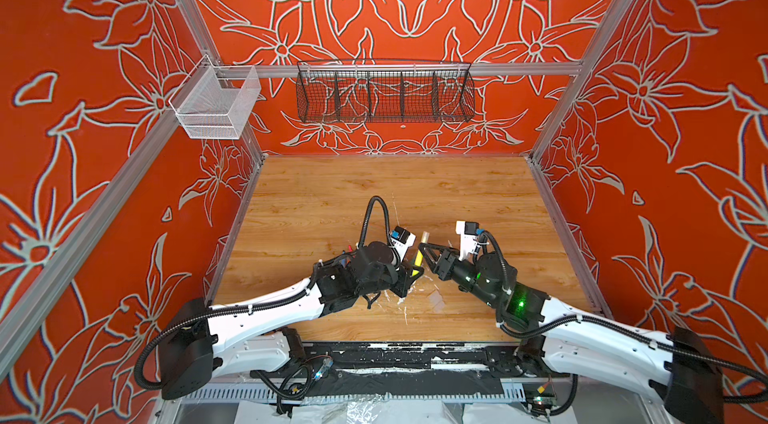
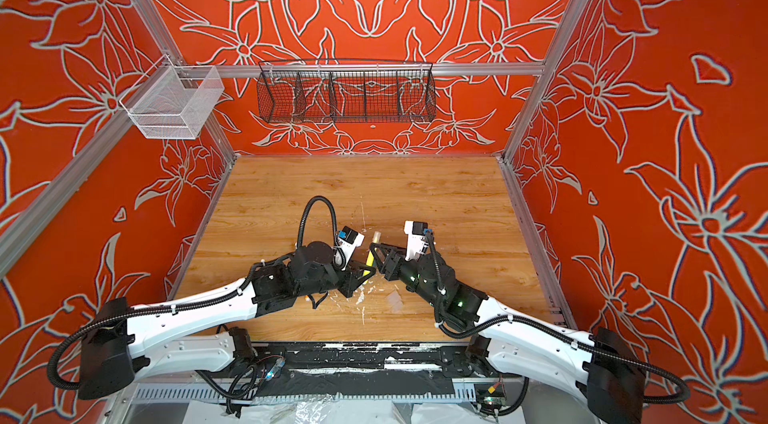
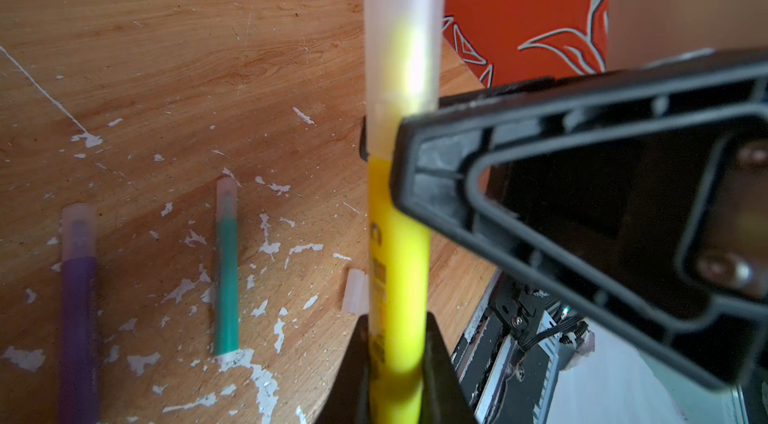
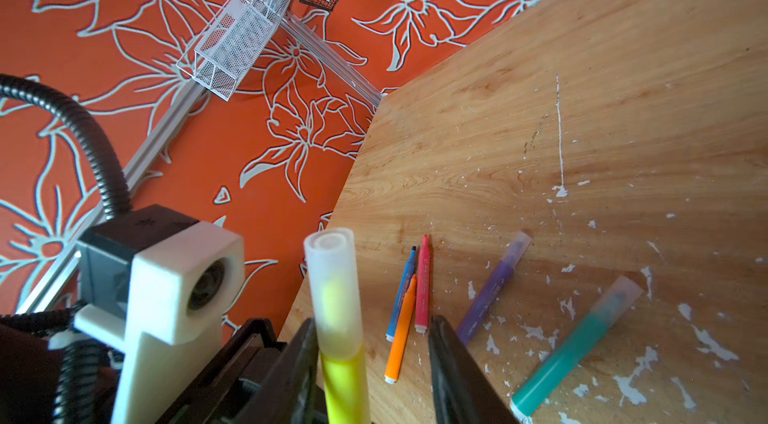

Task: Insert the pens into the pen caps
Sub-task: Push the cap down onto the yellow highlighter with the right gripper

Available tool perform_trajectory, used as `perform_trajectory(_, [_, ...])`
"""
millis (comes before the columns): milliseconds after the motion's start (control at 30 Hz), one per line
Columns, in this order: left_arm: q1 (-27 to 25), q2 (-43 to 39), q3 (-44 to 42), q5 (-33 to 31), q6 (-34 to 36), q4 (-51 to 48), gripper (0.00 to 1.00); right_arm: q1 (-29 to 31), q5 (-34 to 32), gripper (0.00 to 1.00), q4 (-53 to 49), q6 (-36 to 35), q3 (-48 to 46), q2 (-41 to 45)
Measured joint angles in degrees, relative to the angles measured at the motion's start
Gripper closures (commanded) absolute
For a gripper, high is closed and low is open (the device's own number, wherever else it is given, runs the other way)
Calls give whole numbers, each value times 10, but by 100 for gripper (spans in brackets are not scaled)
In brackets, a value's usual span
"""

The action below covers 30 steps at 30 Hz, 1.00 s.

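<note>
Left arm: the left gripper [image 3: 397, 343] is clamped on the barrel of the yellow pen [image 3: 399, 256], holding it clear of the table [image 1: 332, 193], about mid-width and toward the near edge.
Pen tip: the fitted cap [image 4: 332, 285] covers it and points to the far side. Its rim looks to meet the yellow barrel, so I'd call it seated.
Right arm: the right gripper [image 4: 372, 324] has its jaws apart either side of the fitted cap, one finger close against it, the other well off. It grips nothing.
Capped: the green pen [image 4: 577, 343] and purple pen [image 4: 494, 289] lie on the table.
Bare: the blue pen [image 4: 402, 293], orange pen [image 4: 401, 330] and pink pen [image 4: 422, 285] are bunched close together.
Loose: a spare cap [image 3: 355, 291] lies on the table.
Step, as I read it: letting go of the fitted cap.
Doing it well: draw the right jaws off without brushing the cap, since the close finger could drag or cock it. The left grip should not slacken until the pen is laid down.
</note>
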<state>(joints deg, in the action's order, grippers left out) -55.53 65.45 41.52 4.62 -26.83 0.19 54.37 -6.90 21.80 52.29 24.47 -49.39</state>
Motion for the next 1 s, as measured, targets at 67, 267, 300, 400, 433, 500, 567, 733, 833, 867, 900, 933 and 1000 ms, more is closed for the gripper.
perform_trajectory(67, [0,-2,0,-3,2,0,100,0,1,44,-12,-2,0,14])
perform_trajectory(267, [0,-3,0,-22,18,-7,100,0,3,40,-38,-5,0,64])
perform_trajectory(300, [0,-3,0,-24,24,-7,100,0,3,39,-42,-5,0,70])
perform_trajectory(400, [0,-3,-5,-25,38,-5,100,0,2,37,-59,-6,0,76])
perform_trajectory(433, [0,-3,-8,-26,42,-5,100,0,1,37,-66,-7,0,75])
perform_trajectory(500, [-1,-2,-14,-27,51,-5,100,0,-2,36,-83,-9,2,74])
perform_trajectory(567, [-5,1,-18,-31,61,-5,100,0,-4,36,-98,-13,8,71])
perform_trajectory(733, [-27,6,-20,-42,78,-4,100,0,-21,36,-124,-24,33,65])
perform_trajectory(833, [-40,6,-23,-46,87,0,100,0,-34,36,-132,-26,38,62])
perform_trajectory(867, [-44,6,-23,-47,90,2,100,0,-38,36,-136,-26,39,60])
perform_trajectory(900, [-47,6,-25,-48,92,5,100,0,-42,37,-140,-26,39,57])
perform_trajectory(933, [-49,6,-27,-48,94,6,100,0,-45,37,-143,-26,39,55])
perform_trajectory(1000, [-50,6,-31,-50,97,9,100,-1,-50,39,-150,-27,39,52])
